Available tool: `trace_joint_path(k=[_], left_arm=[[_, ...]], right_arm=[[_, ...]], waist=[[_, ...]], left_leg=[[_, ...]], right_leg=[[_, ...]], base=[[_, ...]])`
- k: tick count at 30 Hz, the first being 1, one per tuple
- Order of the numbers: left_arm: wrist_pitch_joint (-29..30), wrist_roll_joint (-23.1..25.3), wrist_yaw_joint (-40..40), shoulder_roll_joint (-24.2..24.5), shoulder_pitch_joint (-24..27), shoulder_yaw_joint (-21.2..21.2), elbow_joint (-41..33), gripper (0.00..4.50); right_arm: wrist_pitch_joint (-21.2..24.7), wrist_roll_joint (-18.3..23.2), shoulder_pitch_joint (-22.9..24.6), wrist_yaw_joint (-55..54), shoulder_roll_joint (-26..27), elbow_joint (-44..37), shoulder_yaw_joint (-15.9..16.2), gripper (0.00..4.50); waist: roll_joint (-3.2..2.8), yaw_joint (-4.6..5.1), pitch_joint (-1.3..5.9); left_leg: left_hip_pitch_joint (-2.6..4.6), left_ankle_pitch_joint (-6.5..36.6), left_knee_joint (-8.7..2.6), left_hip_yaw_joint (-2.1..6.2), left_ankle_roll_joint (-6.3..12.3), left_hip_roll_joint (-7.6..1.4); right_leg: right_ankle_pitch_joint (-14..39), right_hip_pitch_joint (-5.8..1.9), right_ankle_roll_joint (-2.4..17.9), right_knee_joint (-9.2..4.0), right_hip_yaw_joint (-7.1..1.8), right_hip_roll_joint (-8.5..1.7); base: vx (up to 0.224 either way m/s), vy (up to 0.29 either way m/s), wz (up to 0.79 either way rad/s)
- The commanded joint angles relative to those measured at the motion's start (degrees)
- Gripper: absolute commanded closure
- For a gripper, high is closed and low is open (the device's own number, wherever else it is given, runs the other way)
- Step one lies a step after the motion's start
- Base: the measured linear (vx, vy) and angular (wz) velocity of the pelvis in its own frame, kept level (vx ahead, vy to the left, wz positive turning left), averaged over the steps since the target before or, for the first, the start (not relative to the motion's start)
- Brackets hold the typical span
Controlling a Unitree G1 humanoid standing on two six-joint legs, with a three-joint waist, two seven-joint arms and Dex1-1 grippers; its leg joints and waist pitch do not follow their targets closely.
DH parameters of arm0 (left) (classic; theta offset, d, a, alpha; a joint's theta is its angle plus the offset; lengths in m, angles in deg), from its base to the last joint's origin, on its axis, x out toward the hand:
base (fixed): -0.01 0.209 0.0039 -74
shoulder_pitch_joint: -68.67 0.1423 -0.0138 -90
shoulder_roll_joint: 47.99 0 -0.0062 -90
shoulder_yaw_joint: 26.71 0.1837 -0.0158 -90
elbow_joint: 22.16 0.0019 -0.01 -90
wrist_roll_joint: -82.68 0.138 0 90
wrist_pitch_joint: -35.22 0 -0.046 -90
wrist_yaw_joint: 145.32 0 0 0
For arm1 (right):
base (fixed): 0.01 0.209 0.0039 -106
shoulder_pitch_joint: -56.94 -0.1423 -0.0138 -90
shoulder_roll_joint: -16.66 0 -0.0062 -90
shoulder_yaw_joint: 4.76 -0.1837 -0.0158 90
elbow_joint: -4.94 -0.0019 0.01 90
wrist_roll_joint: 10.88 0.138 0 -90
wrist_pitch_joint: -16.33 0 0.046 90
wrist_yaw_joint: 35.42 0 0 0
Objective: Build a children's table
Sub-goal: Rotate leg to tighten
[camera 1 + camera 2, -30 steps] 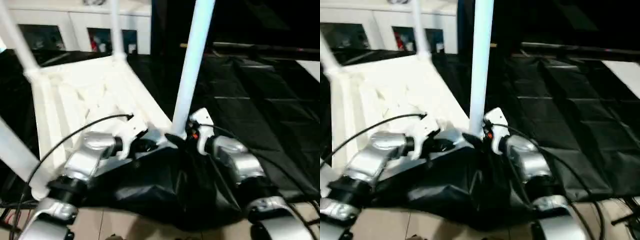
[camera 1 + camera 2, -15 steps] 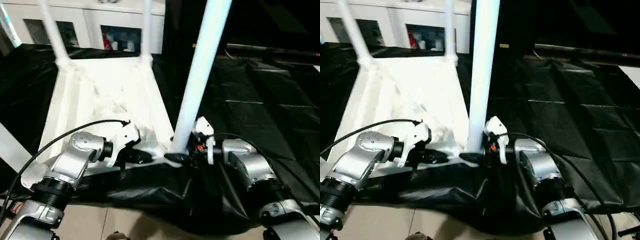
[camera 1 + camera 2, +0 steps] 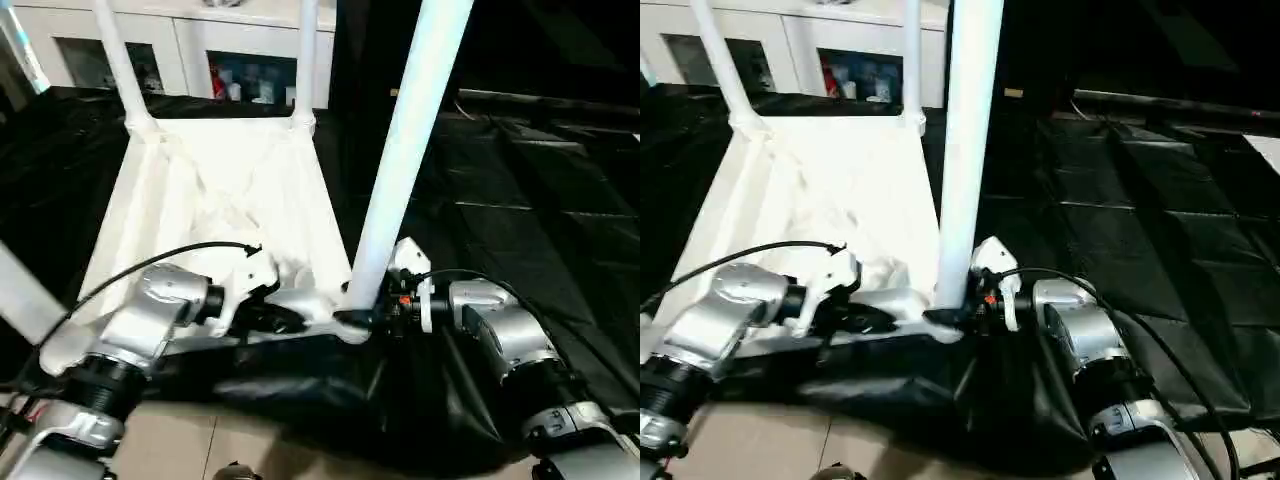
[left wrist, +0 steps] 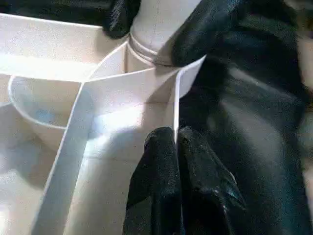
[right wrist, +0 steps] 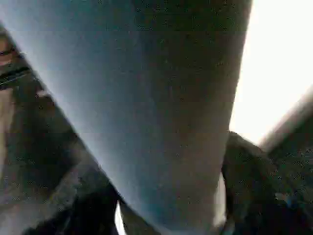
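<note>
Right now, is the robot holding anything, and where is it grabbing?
Yes. The right gripper grips the nearest table leg at its bottom end, by the corner socket. The left gripper pinches a thin rib of the tabletop.

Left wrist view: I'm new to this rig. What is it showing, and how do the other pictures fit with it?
It looks along the left end effector, the robot's two-fingered black grasper. Its fingers are shut, tips at a thin rib of the white tabletop. I cannot tell whether they pinch the rib.

The two eye views come from the robot's head and look down over its silver forearms. The tabletop lies upside down on a black sheet, with a white cabinet behind. Two far legs stand in their corner sockets.

The right wrist view shows the near leg up close. The right end effector sits at that leg's base, by the corner socket. Whether it grips the leg is unclear.
</note>
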State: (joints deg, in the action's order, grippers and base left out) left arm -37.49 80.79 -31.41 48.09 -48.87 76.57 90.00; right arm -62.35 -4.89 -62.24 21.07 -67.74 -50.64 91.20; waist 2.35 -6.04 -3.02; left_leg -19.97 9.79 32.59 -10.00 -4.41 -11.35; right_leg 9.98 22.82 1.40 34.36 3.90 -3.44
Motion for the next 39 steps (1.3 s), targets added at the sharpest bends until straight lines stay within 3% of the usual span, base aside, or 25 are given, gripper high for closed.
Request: trace_joint_path(k=[1,7,10,12,15,21,23,27,31,34,39], left_arm=[[0.82,-0.30,5.49,-4.62,-2.88,0.60,0.04,4.50],[3.74,0.84,15.18,-10.07,-5.48,-1.04,2.46,4.50],[4.18,1.35,18.55,-12.52,-6.05,-1.34,2.91,4.50],[4.06,1.63,19.19,-13.60,-6.11,-0.83,2.78,4.50],[3.28,1.54,17.52,-13.39,-5.76,0.04,2.05,4.50],[2.11,1.23,13.68,-10.90,-4.72,0.80,0.88,4.50],[0.64,1.33,9.59,-8.22,-3.66,1.48,0.03,4.50],[-0.50,0.89,6.24,-6.55,-2.94,2.00,-0.72,4.50],[-2.57,-0.80,-1.26,-3.42,-1.43,3.00,-2.20,4.50],[-3.22,-0.87,-2.55,-2.82,-1.27,3.32,-1.93,4.50],[-4.16,-1.78,-6.58,-1.61,-0.84,3.66,-1.89,4.50]], right_arm=[[1.72,-1.47,-0.31,-6.94,4.91,3.23,2.03,1.96],[2.84,-1.14,-2.12,-22.49,11.55,7.59,-1.95,1.98],[2.62,-0.57,-3.41,-27.71,14.70,9.59,-3.92,1.98],[-0.38,-1.31,-3.72,-26.19,15.84,9.53,-2.62,1.98],[0.51,0.55,-3.70,-21.94,16.22,8.22,-2.92,1.28],[0.17,-0.25,-3.05,-17.85,13.41,6.17,-1.10,0.77],[-0.62,0.02,-2.14,-9.54,9.64,3.80,1.32,0.77],[-0.92,0.12,-1.36,-3.72,6.93,2.18,3.05,0.77],[0.01,0.03,0.10,6.37,1.65,-0.72,5.52,0.77],[0.48,0.22,0.61,9.34,0.24,-1.74,6.31,0.77],[1.60,0.65,1.49,14.54,-2.15,-4.22,7.95,0.77]], waist=[[-0.41,0.46,2.91],[-0.48,1.73,2.88],[-0.57,2.09,2.93],[-0.61,2.32,2.99],[-0.52,2.33,3.05],[-0.64,2.20,3.14],[-0.75,2.12,3.33],[-0.77,2.07,3.57],[-0.85,1.41,3.75],[-0.99,0.61,3.67],[-0.90,-0.08,3.31]], left_leg=[[0.87,17.71,-3.92,0.68,-1.19,-1.86],[0.71,19.98,-3.97,1.21,-1.33,-1.63],[0.87,20.64,-3.98,1.27,-1.35,-1.65],[0.87,21.08,-3.96,1.23,-1.08,-1.65],[0.53,19.83,-4.04,1.09,-0.07,-1.68],[0.25,17.96,-4.05,0.95,0.30,-1.79],[0.05,17.00,-4.01,0.97,0.69,-1.83],[-0.01,13.81,-3.67,0.61,1.64,-1.90],[0.03,10.43,-3.37,0.38,2.92,-2.04],[0.27,10.53,-3.36,0.19,2.98,-2.25],[0.52,14.59,-3.74,0.27,1.37,-2.39]], right_leg=[[26.65,-1.95,7.67,-5.41,-2.75,-4.94],[32.53,-1.82,4.53,-6.40,-2.18,-5.02],[31.42,-1.53,4.97,-6.39,-2.19,-4.94],[30.46,-1.54,5.18,-6.42,-2.20,-4.90],[27.24,-1.71,6.11,-6.04,-2.53,-4.85],[23.66,-2.05,7.49,-5.53,-2.74,-4.87],[21.37,-2.41,8.01,-5.25,-2.73,-4.83],[14.11,-2.54,10.76,-4.40,-2.92,-4.69],[7.08,-2.89,12.96,-3.54,-2.81,-4.44],[6.80,-2.76,13.51,-3.48,-2.78,-4.40],[14.48,-2.58,11.65,-4.18,-2.80,-4.66]], base=[[-0.051,-0.008,-0.02],[-0.017,-0.001,-0.01],[0.000,0.000,0.00],[0.000,0.000,0.00],[0.000,0.000,0.00],[0.000,0.000,0.00],[0.000,0.000,0.00],[0.000,0.000,0.00],[0.000,0.000,0.00],[0.000,0.000,0.00],[0.000,0.000,0.00]])
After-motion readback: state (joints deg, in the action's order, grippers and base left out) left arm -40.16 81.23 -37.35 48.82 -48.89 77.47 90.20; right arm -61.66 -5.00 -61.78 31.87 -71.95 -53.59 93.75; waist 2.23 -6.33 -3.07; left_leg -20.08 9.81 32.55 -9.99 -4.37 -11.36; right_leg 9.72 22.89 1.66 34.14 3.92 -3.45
